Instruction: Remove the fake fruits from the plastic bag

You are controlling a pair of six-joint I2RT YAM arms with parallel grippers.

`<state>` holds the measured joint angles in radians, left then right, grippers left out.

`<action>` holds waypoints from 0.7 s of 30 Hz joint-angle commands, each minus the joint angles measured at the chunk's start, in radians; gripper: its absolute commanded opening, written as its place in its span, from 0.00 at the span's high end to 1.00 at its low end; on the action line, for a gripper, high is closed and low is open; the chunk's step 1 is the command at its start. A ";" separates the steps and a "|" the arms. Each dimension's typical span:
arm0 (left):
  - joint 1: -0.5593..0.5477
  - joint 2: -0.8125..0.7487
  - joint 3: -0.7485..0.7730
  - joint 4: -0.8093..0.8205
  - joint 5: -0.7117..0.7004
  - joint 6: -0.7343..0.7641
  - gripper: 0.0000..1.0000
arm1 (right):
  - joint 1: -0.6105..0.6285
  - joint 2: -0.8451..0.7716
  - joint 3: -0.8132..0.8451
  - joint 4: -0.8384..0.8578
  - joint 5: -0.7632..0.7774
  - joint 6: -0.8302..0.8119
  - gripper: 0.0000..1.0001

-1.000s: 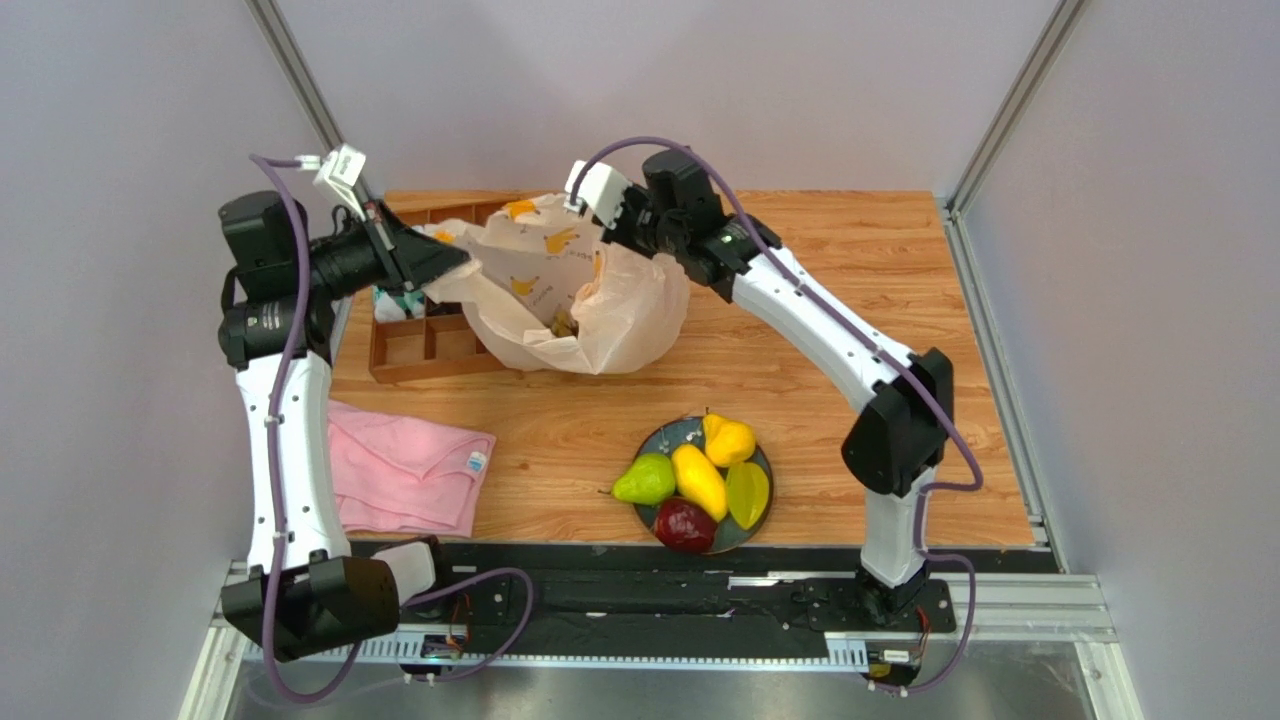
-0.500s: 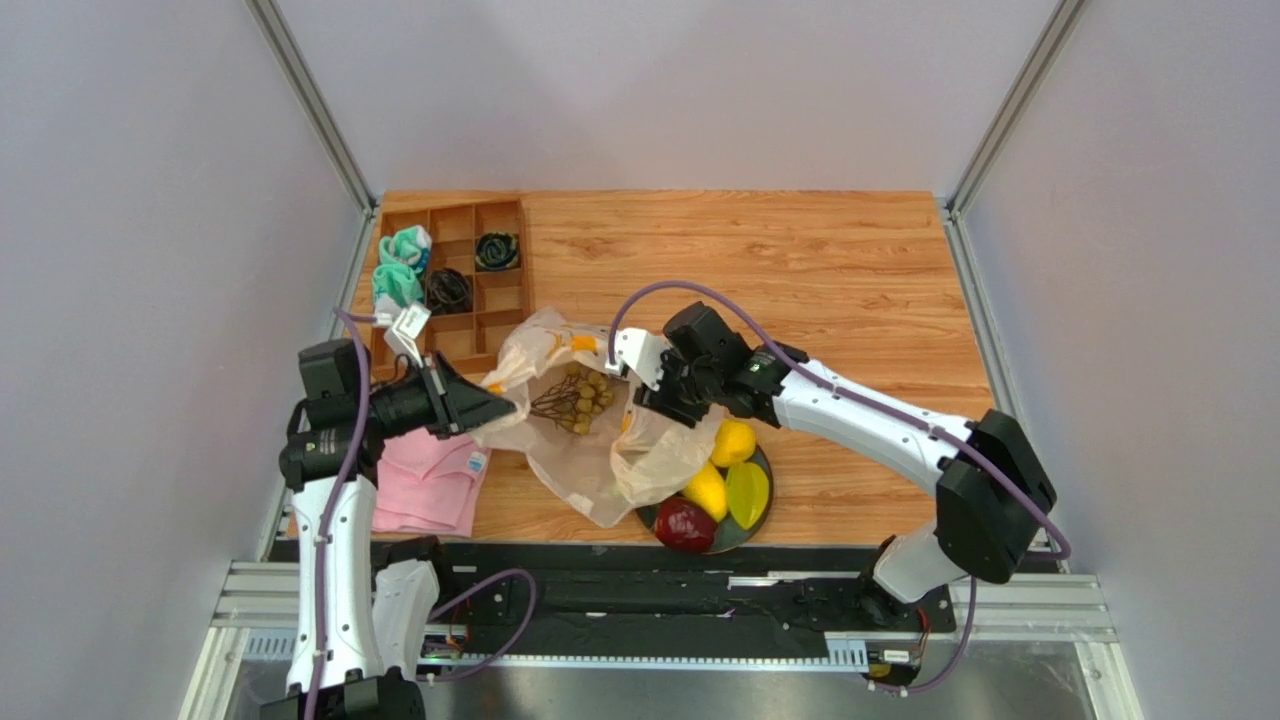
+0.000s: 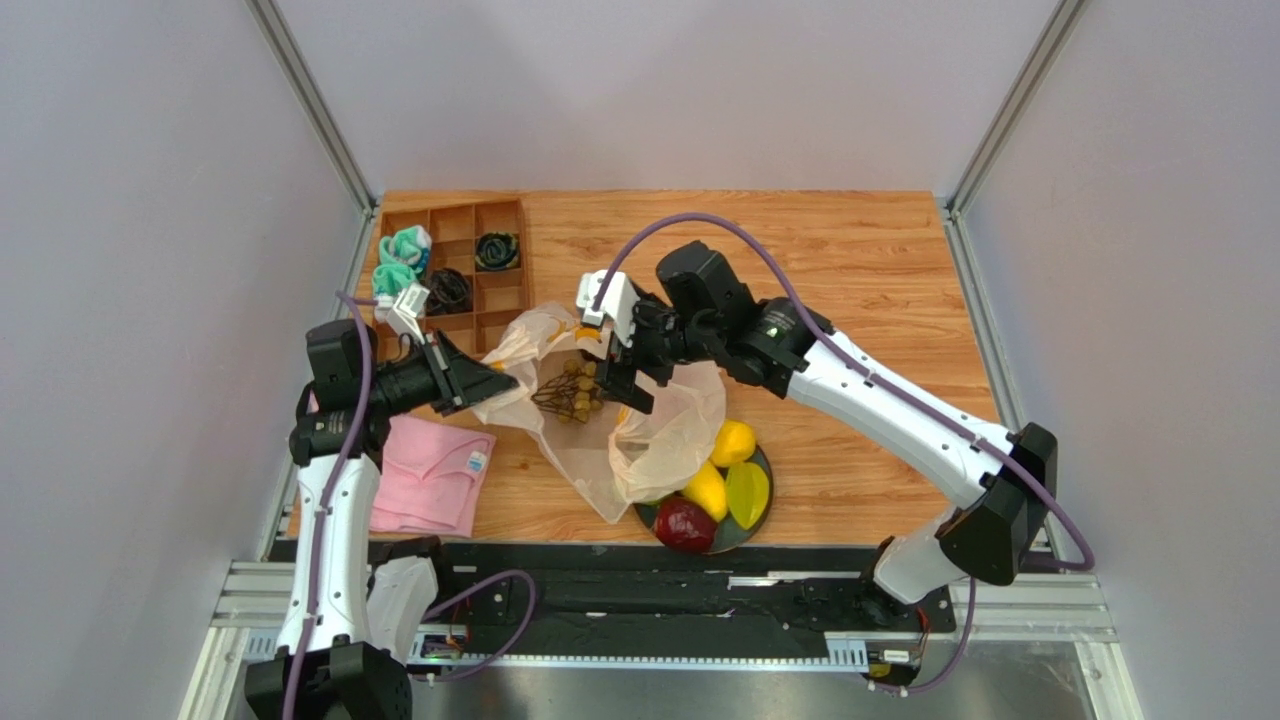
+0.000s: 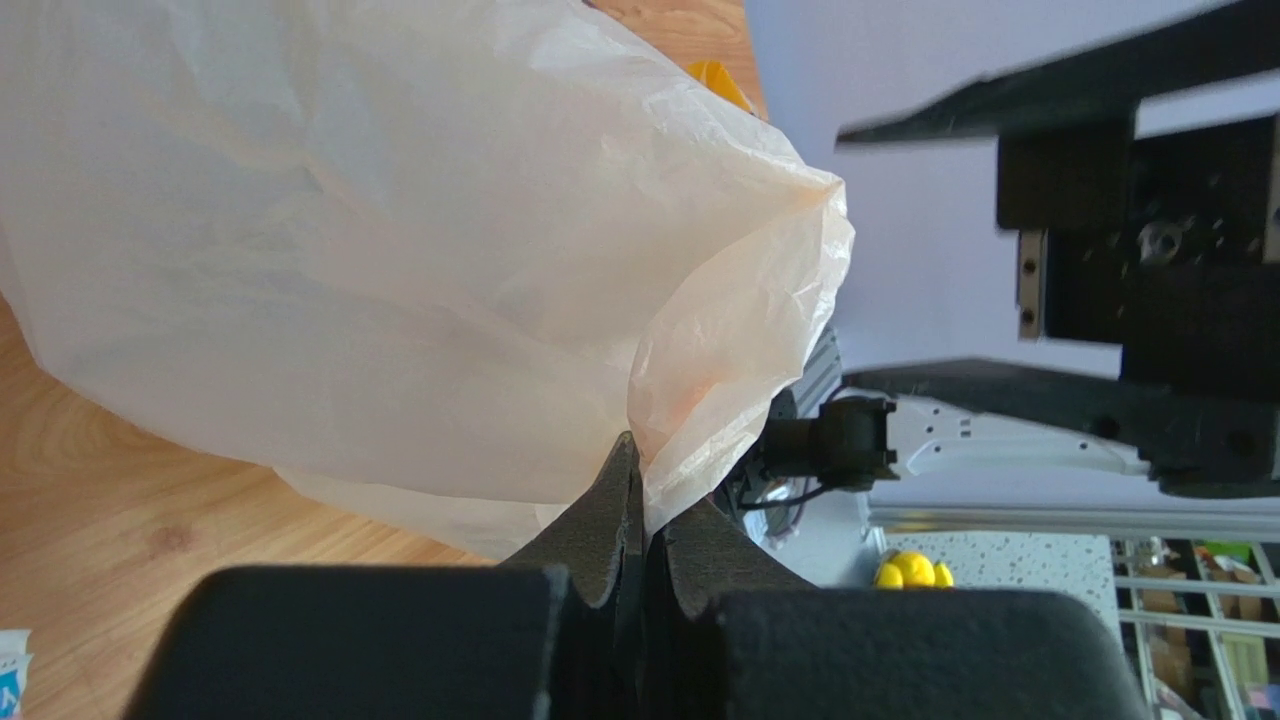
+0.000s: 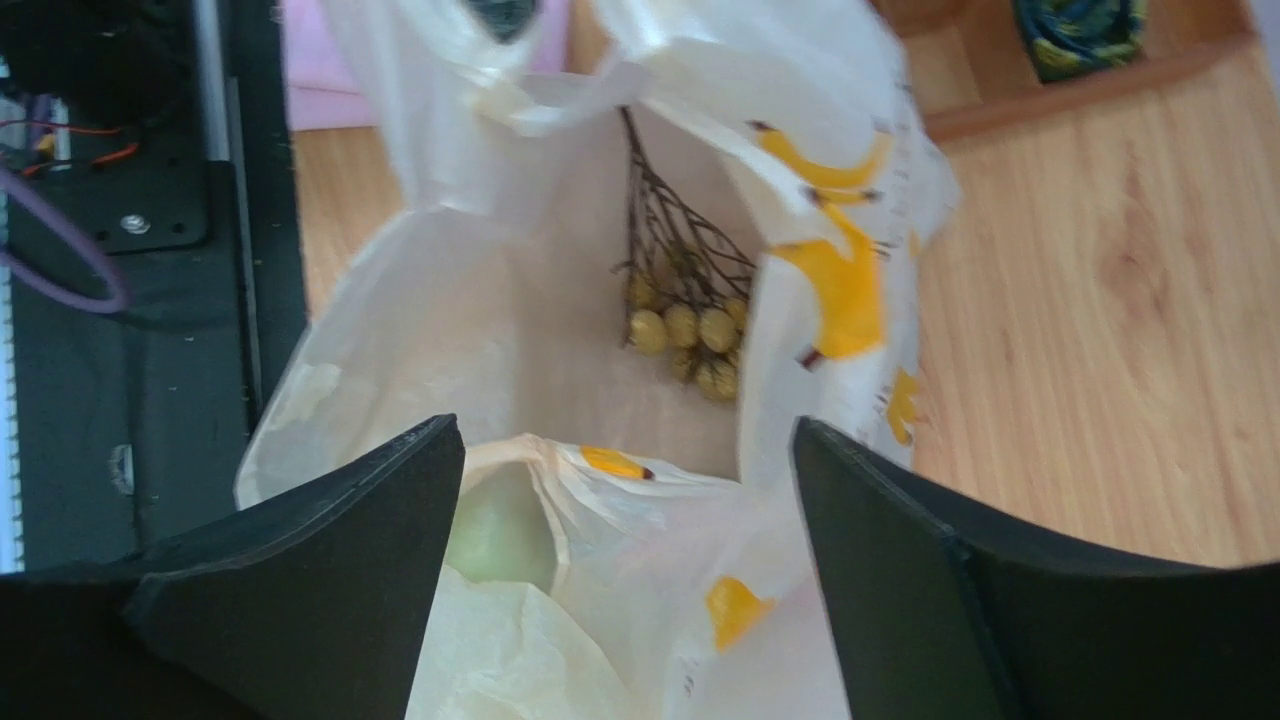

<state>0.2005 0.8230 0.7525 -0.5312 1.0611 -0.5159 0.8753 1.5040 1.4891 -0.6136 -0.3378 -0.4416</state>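
The plastic bag (image 3: 646,435) lies crumpled on the table, its mouth facing up and its near part draped over the plate (image 3: 721,537). My left gripper (image 3: 504,387) is shut on the bag's left rim, the film (image 4: 376,225) pinched between its tips (image 4: 646,480). My right gripper (image 3: 613,368) hovers open over the mouth, jaws (image 5: 624,438) wide with nothing between them. Inside the bag (image 5: 451,300) lies a pale grape bunch (image 5: 684,323) (image 3: 579,393). A green fruit (image 5: 496,525) shows through the film. On the plate sit a lemon (image 3: 733,441), a mango (image 3: 703,488), a yellow-green fruit (image 3: 747,494) and a dark red apple (image 3: 684,525).
A folded pink cloth (image 3: 428,473) lies left of the bag, under my left arm. A wooden divider tray (image 3: 458,240) with rolled teal and black socks stands at the back left. Bare wood stretches to the back and right.
Both arms brought the bag down from the back toward the plate. My right gripper let go of the bag's rim, opened, and shifted back-left over the mouth. The left kept its grip.
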 commanded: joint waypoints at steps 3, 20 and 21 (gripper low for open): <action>-0.007 0.018 0.070 0.137 -0.001 -0.134 1.00 | 0.047 0.218 0.077 -0.101 -0.116 0.089 0.50; -0.012 -0.093 -0.002 0.143 -0.001 -0.131 1.00 | 0.004 0.403 0.051 -0.043 0.703 0.607 0.40; -0.012 -0.094 -0.005 0.145 0.002 -0.130 1.00 | -0.002 0.407 0.025 -0.043 0.712 0.609 0.38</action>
<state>0.1955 0.7502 0.7631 -0.4068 1.0561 -0.6510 0.9024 1.9633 1.5654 -0.6353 0.2607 0.0628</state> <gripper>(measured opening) 0.008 0.588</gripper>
